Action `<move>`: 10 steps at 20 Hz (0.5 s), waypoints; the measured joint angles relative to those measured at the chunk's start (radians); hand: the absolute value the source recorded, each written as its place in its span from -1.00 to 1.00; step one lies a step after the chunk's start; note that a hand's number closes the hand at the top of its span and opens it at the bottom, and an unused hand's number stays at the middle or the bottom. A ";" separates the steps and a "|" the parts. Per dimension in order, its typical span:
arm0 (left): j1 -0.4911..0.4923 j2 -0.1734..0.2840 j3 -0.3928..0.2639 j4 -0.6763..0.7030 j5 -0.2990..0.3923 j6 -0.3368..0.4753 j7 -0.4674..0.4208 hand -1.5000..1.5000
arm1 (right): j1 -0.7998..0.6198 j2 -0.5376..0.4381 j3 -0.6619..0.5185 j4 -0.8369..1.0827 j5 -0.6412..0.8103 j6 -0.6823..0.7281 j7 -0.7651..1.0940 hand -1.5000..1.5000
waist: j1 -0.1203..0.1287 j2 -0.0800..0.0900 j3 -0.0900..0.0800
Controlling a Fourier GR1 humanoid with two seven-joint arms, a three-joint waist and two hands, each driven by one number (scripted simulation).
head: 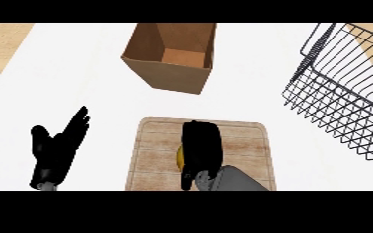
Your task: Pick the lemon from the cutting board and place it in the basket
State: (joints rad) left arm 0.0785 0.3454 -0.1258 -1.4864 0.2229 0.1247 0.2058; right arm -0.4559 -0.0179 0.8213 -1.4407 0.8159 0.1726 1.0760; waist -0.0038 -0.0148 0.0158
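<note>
A wooden cutting board lies on the white counter at the lower middle. My right hand is over the board's middle, fingers curled down around the yellow lemon. Only a thin yellow sliver of the lemon shows at the hand's left edge; the rest is hidden. The black wire basket stands at the right, tilted in view, well apart from the board. My left hand rests open at the lower left, fingers up, holding nothing.
An open brown cardboard box stands behind the board, in the middle. White counter lies between the board and the basket. A strip of wooden surface shows at the far left.
</note>
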 measured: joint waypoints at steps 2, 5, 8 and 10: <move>0.004 0.001 0.003 -0.003 -0.001 -0.003 -0.010 0.00 | -0.019 0.002 -0.049 0.028 0.005 -0.001 0.013 1.00 | 0.002 0.002 -0.001; 0.006 0.001 0.001 -0.010 -0.005 -0.006 -0.014 0.00 | -0.050 0.007 -0.150 0.097 0.019 -0.021 0.040 1.00 | 0.006 0.006 -0.001; 0.002 -0.008 -0.003 -0.006 -0.012 -0.001 -0.020 0.00 | -0.107 0.006 -0.232 0.167 0.061 -0.048 0.066 1.00 | 0.010 0.010 -0.001; 0.000 -0.005 -0.003 -0.012 -0.012 -0.005 -0.013 0.00 | -0.148 0.005 -0.270 0.195 0.098 -0.075 0.082 1.00 | 0.015 0.010 -0.001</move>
State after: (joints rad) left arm 0.0785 0.3402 -0.1290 -1.4982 0.2105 0.1201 0.1929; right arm -0.6042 -0.0128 0.5514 -1.2456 0.9143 0.0981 1.1575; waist 0.0108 -0.0050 0.0143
